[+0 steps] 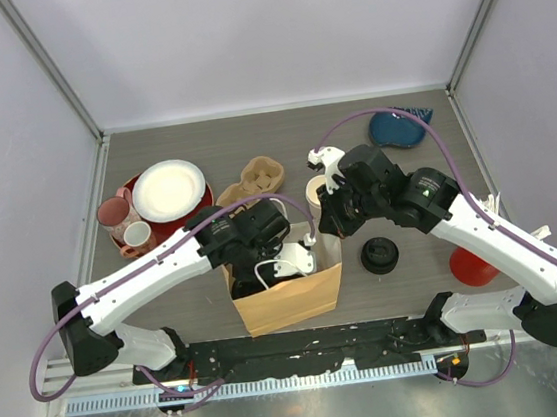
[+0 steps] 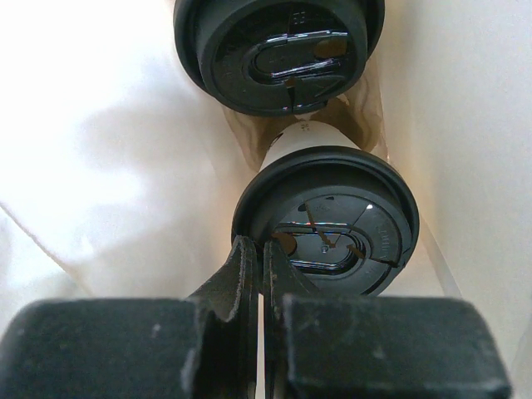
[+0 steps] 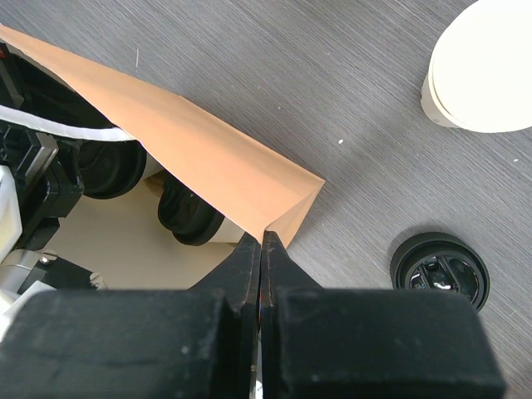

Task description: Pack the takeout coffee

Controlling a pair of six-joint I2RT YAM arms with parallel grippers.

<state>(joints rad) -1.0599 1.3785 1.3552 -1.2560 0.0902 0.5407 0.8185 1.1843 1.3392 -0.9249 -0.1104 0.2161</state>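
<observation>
so, both small white paper cups with round black plastic sip lids were already down inside the open brown paper bag [image 1: 292, 308], which stood at the near middle of the grey wood-grain table [image 1: 201, 147]. in the left wrist view the nearer cup [image 2: 326, 223] sat just past the fingertips. the farther cup [image 2: 278, 50] was right behind it, nearly touching, and both leaned a bit by the look of it.

the left tool [image 2: 259, 249] was down in the bag with its fingers pressed together. its tips were at the rim of the nearer cup's lid, with the rim pinched between them. the right tool [image 3: 262, 243] was pinched tight on the bag's top edge at a corner fold, holding the mouth open.

my take: the packing itself looked basically done. what was left was letting go of the cup, getting the left arm out and letting go of the bag.

stuff that could go sideways:
- if the left tool came up crooked it could hook that lid rim and pop it off, or tip the cup. a tipped coffee in a paper bag is a mess.
- the thin paper, held at one corner, could tear or drag the whole bag along if the right arm pulled.
- a loose black plastic lid [image 3: 440, 270] lay on the table near the bag, so a sliding bag could shove it.
</observation>
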